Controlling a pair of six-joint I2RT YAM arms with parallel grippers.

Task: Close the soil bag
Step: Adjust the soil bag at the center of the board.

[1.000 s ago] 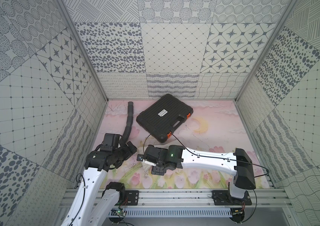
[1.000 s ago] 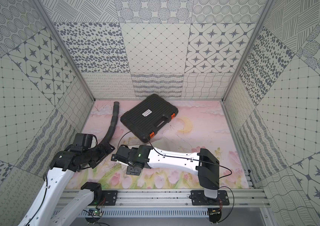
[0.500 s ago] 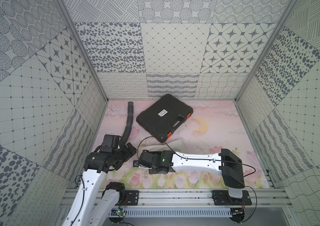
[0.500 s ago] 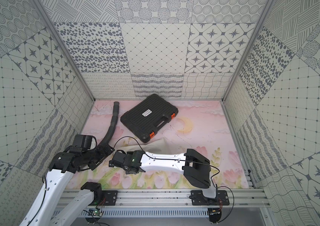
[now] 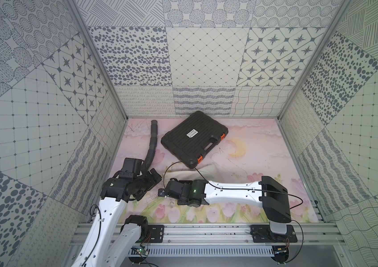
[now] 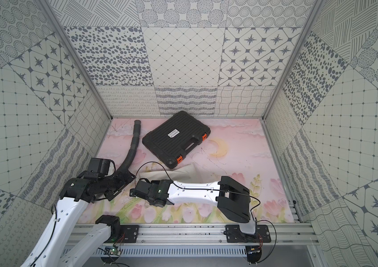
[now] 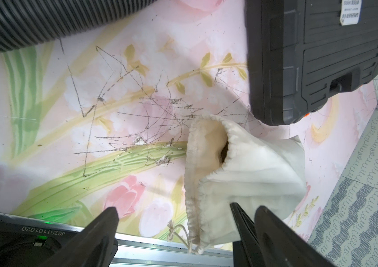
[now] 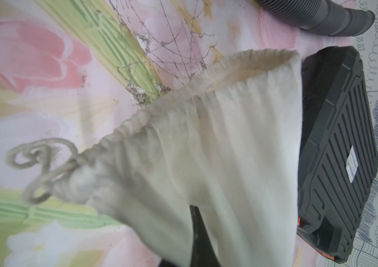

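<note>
The soil bag (image 5: pixel 197 172) (image 6: pixel 184 171) lies on its side on the mat, just in front of the black case, and my right arm covers most of it. Its gathered mouth (image 7: pixel 208 143) gapes open, with dark soil showing inside. A knotted white cord (image 8: pixel 42 166) (image 7: pixel 178 233) hangs from the hem. My right gripper (image 8: pixel 195 209) (image 5: pixel 163 192) is shut on the bag's cloth near the mouth; only one black finger shows. My left gripper (image 7: pixel 186 209) (image 5: pixel 155 177) is open wide, hovering empty to the left of the bag.
A black ribbed case (image 5: pixel 193 138) (image 6: pixel 175 138) with orange latches lies behind the bag, almost touching it. A grey corrugated hose (image 5: pixel 152 141) (image 6: pixel 134 143) curves along the left wall towards my left arm. The metal rail (image 5: pixel 206 233) runs along the front edge.
My right gripper has closed on the bag's cloth, and the right arm has shifted left towards the bag's mouth. My left arm has hardly moved and its gripper stays open.
</note>
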